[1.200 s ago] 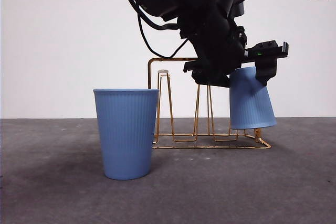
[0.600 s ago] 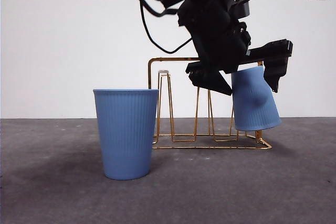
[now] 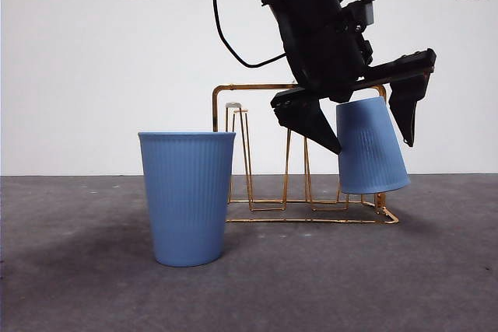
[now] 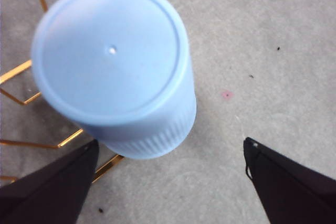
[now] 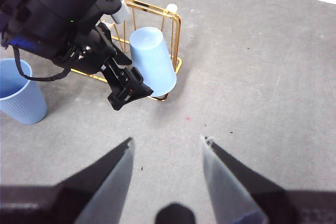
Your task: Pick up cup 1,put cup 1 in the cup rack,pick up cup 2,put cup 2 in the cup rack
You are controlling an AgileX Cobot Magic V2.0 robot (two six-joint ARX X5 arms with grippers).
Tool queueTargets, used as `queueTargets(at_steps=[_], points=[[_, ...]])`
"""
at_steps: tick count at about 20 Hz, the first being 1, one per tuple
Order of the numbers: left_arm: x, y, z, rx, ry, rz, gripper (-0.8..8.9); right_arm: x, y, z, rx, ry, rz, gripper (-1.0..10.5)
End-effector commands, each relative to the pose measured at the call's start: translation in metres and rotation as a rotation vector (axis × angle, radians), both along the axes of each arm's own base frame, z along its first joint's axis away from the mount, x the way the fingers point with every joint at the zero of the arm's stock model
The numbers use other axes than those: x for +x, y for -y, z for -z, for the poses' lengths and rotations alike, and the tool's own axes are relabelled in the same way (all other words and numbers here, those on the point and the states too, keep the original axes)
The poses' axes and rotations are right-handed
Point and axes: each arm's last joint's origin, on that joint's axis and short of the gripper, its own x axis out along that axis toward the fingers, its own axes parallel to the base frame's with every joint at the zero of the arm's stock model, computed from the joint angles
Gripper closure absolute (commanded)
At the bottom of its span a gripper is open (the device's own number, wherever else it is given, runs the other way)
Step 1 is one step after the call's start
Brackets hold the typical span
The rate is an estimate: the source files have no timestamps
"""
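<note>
Now: first cup on rack, jaws released

Left gripper (image 3: 372, 126) stands spread, jaws clear on either side of the inverted blue cup (image 3: 370, 148), right of centre in the front view, seated on the cup rack (image 3: 257, 149). Recommend a straight upward retreat, avoiding the tilted cup. Second cup (image 3: 187, 196) stands lower left. Right gripper (image 5: 165, 148) waits, jaws apart.

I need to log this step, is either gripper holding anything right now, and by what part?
Nothing is held. The left gripper is open around the upside-down cup on the cup rack; the right gripper is open too.
</note>
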Motion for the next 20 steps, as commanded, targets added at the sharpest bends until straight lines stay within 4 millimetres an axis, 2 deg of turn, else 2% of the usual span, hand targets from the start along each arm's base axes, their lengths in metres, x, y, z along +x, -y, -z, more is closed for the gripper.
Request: queueTargets(at_steps=[1,8,14,17,20], points=[[0.003,0.0,0.012,0.016,-0.033,-0.009,3.47,0.0,0.0,0.0,-0.002,0.008,0.0,7.3],[-0.002,-0.005,0.018,0.021,-0.187,0.024,3.47,0.0,0.0,0.0,-0.008,0.009,-0.004,7.3],[-0.014,-0.003,0.019,-0.03,-0.359,0.128,3.47,0.0,0.0,0.001,-0.009,0.006,-0.004,7.3],[-0.023,-0.003,0.01,-0.034,-0.384,0.158,3.48,0.001,0.0,0.0,-0.007,0.008,-0.004,7.3],[-0.03,-0.006,-0.009,-0.058,-0.355,0.172,3.48,0.001,-0.001,0.0,0.001,0.015,-0.002,7.3]])
